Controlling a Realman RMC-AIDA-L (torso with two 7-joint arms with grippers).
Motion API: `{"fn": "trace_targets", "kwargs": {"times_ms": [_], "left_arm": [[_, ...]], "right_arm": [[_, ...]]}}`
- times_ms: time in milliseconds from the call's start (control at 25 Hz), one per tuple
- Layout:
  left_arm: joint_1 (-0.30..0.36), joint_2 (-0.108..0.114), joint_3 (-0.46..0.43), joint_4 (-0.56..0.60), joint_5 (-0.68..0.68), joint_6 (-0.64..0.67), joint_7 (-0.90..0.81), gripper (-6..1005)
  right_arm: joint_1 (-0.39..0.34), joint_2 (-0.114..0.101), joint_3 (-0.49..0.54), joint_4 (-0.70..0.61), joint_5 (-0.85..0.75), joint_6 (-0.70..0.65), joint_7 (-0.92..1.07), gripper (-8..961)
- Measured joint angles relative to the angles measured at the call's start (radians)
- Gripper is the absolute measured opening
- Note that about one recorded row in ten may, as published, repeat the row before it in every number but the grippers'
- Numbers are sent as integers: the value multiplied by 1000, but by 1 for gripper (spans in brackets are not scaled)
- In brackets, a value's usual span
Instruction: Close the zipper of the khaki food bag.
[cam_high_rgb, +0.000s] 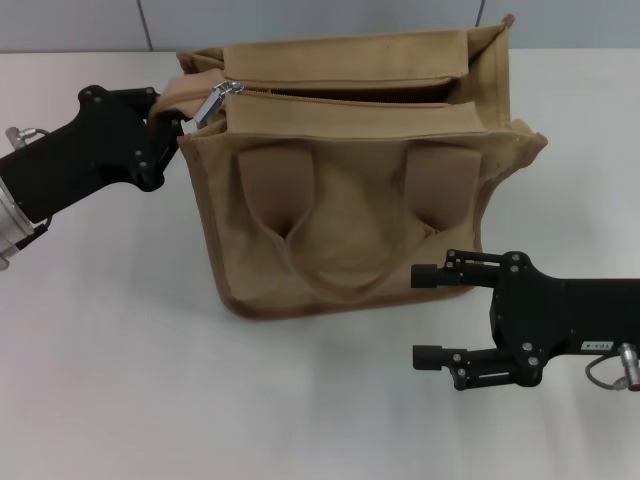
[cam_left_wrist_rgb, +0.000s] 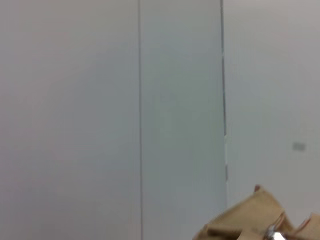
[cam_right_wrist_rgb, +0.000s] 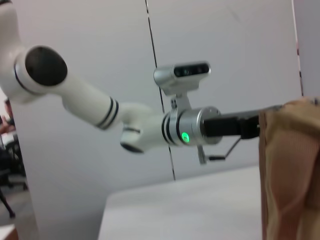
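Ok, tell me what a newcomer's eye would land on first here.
The khaki food bag dominates mid-table, its zipper gaping open along the top with the silver pull at the robot's left end. The left gripper sits against that end of the bag, beside the pull. The right gripper hovers open by the bag's near right corner.

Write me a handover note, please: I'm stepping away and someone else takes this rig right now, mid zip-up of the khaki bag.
Left gripper: at the left end of the khaki food bag, against the fabric by the silver pull tab; whether it grips anything cannot be told.
Right gripper: jaws open, hovering low at the bag's front right corner, holding nothing.
Bag: upright on the white table, handles hanging down the front.
Done: nothing on the zipper; it still gapes open.
Left: pull the tab along to the right end.
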Motion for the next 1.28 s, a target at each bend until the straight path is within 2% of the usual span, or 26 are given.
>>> {"fn": "trace_targets", "kwargs": {"times_ms": [240,480,680,1000,1120,1280], "left_arm": [[-13,0,5,5,-61,91,-23,6],[-57,-1,9,6,-69,91,-88,-1],[-75,-4,9,-1,-69,86,-94,-2],[-67,-5,9,-3,-71,92,-95,-1],[-70,-5,9,-4,-72,93,-95,1],[-76,-6,6,-12,-73,94,-96,4]], "right_arm": [[35,1,1,41,153,-58,96,796],[114,2,5,52,284,-59,350,794],[204,2,7,50,289,0,497,791],[296,1,-35,40,277,175,597,788],[329,1,-99,20,277,239,645,672],[346,2,-130,15,277,273,664,524]]}}
